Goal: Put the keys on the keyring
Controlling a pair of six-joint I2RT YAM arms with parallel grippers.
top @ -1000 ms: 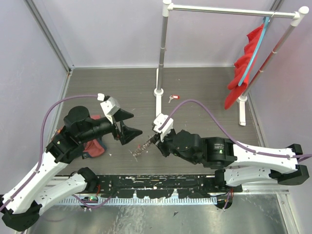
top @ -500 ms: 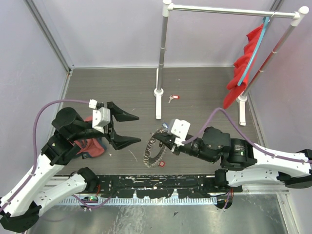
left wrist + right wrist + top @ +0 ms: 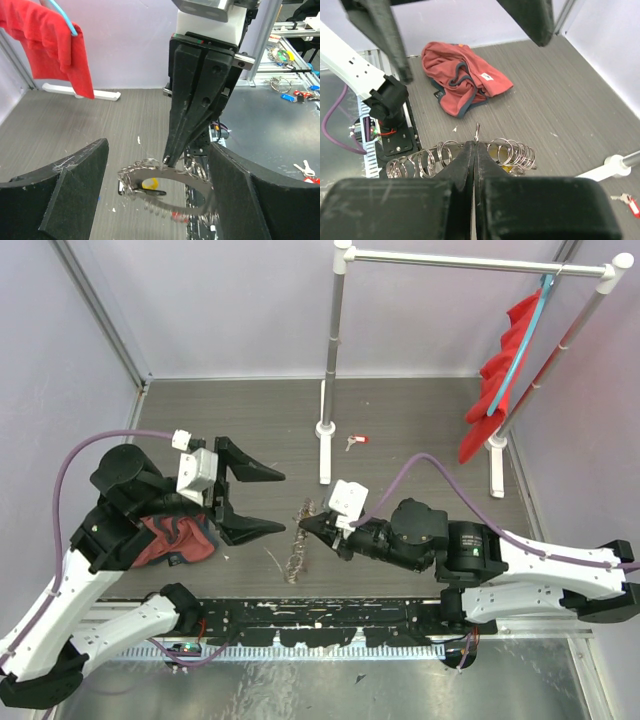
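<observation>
Risks, L to R: L fingers (image 3: 75, 200) are spread wide w/ nothing in them, one each side of the keyring (image 3: 187, 176). If they close off-centre across the coils, they could knock it loose.

The keyring hangs mid-tabletop between the two arms. Its low edge hangs well clear of the surface. A yellow-headed piece (image 3: 149, 184), prob. a key, shows through the loop and may slide or drop if the ring tips.

R fingers (image 3: 318, 525) are pressed together, pinching just one small loop at the ring's top edge. That's a thin hold, so the ring could swing, twist or slip out.

The red-tagged key (image 3: 355, 441) lies far off by the rack base, well apart from both arms, so it's a long reach.

Surface & room: the tabletop (image 3: 420, 420) is dark grey wood-grain. A crumpled red cloth (image 3: 170, 540) lies near left, a white rack post (image 3: 332, 360) stands mid-far, and a red garment (image 3: 500, 370) hangs far right. Pale walls (image 3: 230, 310) sit behind.
</observation>
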